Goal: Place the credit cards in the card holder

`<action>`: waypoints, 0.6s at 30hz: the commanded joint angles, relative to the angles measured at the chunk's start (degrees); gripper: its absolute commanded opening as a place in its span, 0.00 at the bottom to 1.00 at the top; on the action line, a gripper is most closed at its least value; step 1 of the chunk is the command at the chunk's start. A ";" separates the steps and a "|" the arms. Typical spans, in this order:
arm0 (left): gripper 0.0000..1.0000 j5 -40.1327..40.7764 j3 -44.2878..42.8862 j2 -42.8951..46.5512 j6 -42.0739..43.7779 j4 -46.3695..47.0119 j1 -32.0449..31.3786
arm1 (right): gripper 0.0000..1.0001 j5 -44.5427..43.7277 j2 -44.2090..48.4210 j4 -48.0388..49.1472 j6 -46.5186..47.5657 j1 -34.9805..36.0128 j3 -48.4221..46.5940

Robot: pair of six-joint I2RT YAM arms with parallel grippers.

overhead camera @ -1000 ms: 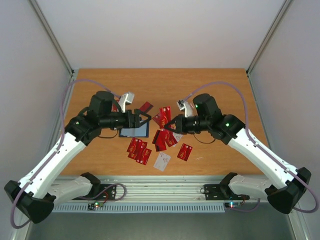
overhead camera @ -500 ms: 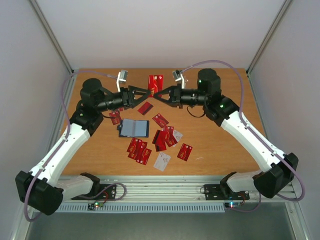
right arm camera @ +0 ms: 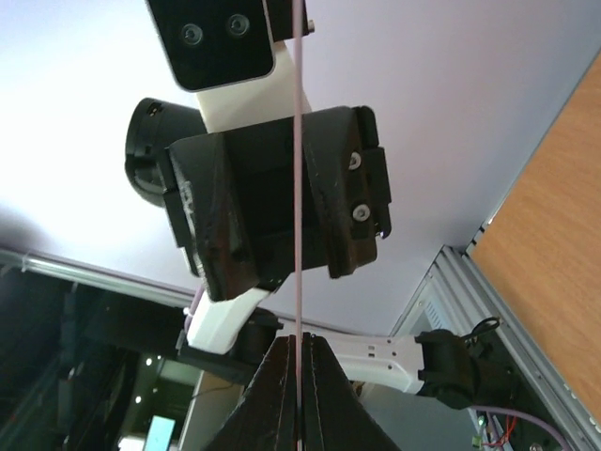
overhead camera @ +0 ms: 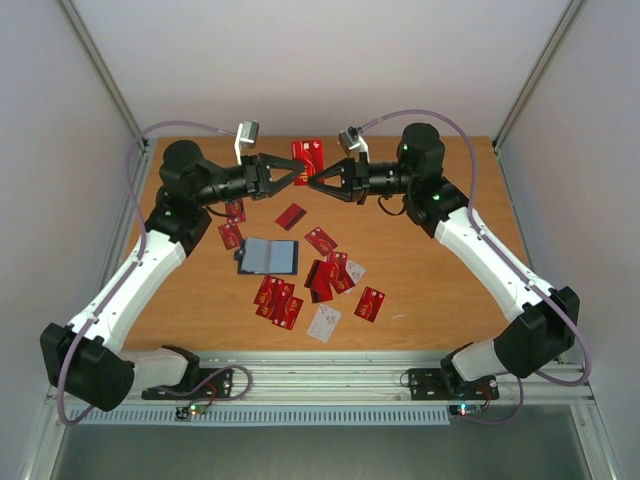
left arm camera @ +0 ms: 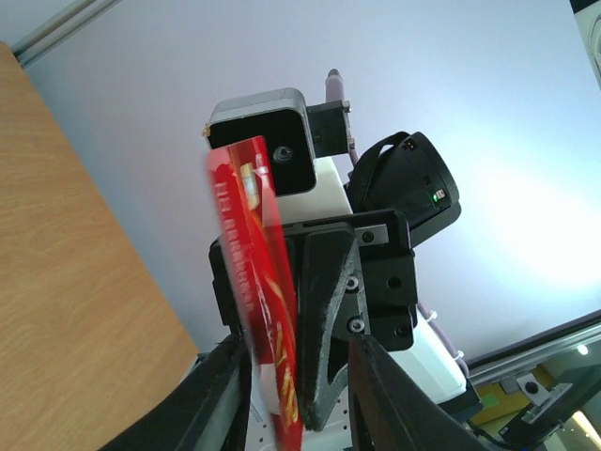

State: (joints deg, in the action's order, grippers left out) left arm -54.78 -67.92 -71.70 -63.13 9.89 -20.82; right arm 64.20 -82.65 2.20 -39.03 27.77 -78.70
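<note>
Credit card clamped edge-on between shut fingertips of right gripper; same red card straddled by left gripper, jaws part-way apart, gap visible on one side, no firm pinch seen. Held upright in mid-air between the two wrists, over the far side of the table. Spotted card holder lying open and flat nearer the arm bases, other credit cards scattered just beside it.

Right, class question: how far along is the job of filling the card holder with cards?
Done: the card holder lies open, no card visibly inside. In hand: one red card held aloft by the right gripper, the left gripper open around it. Left: every card, including the loose cards on the table.
</note>
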 commanded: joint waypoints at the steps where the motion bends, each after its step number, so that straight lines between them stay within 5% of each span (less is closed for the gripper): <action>1: 0.30 -2.04 -1.71 0.43 0.18 2.26 0.60 | 0.01 6.06 1.95 3.89 -1.52 -1.48 -0.89; 18: 0.17 -1.82 -2.16 1.01 -0.26 0.96 0.60 | 0.01 10.93 2.03 7.69 -3.02 -1.55 0.28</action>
State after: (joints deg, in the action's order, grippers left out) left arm -56.80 -68.45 -71.40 -62.72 9.72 -20.64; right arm 71.68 -82.24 7.35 -42.00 26.30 -78.61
